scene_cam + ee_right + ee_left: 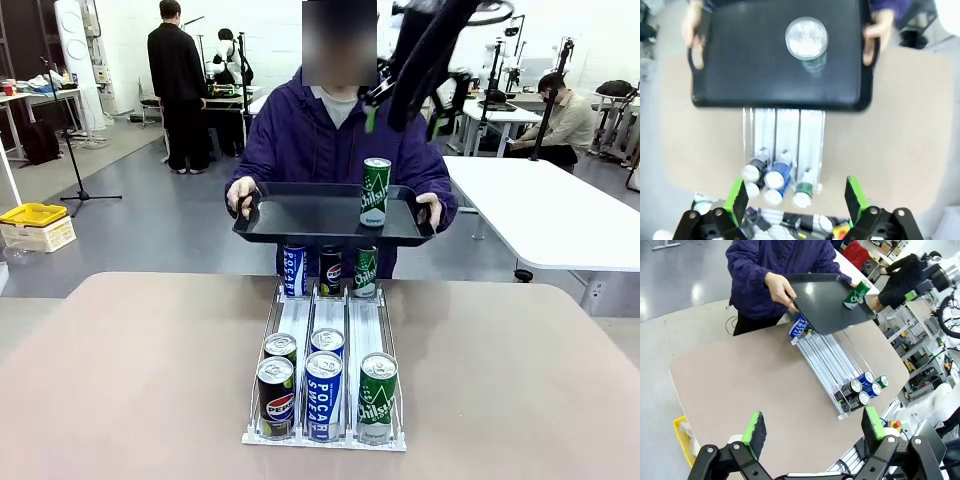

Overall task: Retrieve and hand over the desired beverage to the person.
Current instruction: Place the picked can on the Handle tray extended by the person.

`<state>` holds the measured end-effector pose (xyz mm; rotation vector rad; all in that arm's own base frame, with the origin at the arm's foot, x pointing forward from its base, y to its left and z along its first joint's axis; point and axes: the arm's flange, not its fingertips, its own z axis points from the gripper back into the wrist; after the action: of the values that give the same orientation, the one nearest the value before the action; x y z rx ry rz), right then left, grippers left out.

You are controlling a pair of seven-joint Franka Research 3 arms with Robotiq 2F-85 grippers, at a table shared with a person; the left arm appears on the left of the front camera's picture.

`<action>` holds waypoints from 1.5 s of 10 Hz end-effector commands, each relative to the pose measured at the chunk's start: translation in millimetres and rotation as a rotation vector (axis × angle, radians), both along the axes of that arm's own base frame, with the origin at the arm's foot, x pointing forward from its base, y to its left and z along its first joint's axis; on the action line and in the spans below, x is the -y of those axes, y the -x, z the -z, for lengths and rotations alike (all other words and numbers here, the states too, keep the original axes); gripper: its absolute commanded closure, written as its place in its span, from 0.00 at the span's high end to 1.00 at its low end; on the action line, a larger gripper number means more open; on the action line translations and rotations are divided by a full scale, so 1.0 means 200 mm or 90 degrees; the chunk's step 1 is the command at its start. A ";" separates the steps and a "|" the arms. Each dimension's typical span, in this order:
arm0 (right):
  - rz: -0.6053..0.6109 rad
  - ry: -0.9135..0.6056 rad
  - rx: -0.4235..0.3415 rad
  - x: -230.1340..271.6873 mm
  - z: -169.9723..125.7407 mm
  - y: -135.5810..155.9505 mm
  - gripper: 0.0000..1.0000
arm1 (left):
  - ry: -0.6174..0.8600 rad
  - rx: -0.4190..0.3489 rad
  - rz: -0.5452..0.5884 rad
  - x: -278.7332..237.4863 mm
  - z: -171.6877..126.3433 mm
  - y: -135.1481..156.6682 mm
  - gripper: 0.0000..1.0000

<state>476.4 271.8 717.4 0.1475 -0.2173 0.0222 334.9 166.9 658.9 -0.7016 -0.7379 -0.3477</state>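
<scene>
The person [320, 135] in a dark navy-purple jacket stands at the far side and holds a black tray [300, 215] level in both hands. One green Chilsung can [376, 192] stands upright on the tray's right part. My right gripper [403, 118] hangs open above that can, apart from it. The right wrist view looks straight down on the can's silver top [806, 37] and the tray [750, 70], with the right gripper [796, 197] open. My left gripper [813, 430] is open and empty, high over the near table edge, far from the tray [822, 305].
A silver three-lane rack [297, 325] lies on the tan table [130, 380], with Pepsi, Pocari Sweat and Chilsung cans at its near end and three more cans at its far end under the tray. A white table [550, 210] stands at the right; a yellow box [35, 215] sits far left.
</scene>
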 end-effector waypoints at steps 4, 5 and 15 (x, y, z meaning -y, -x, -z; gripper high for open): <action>-0.062 0.026 0.023 0.33 0.30 0.36 1.00 | 0.001 0.011 0.009 0.00 0.00 0.00 1.00; -0.059 0.033 0.021 0.35 0.33 0.38 1.00 | 0.001 0.011 0.009 0.00 0.00 0.00 1.00; -0.046 0.049 0.018 0.31 0.26 0.33 1.00 | 0.001 0.011 0.009 0.00 0.00 0.00 1.00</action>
<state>410.1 210.3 664.4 0.0787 -0.2381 0.1051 334.9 166.8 659.3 -0.7011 -0.7384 -0.3481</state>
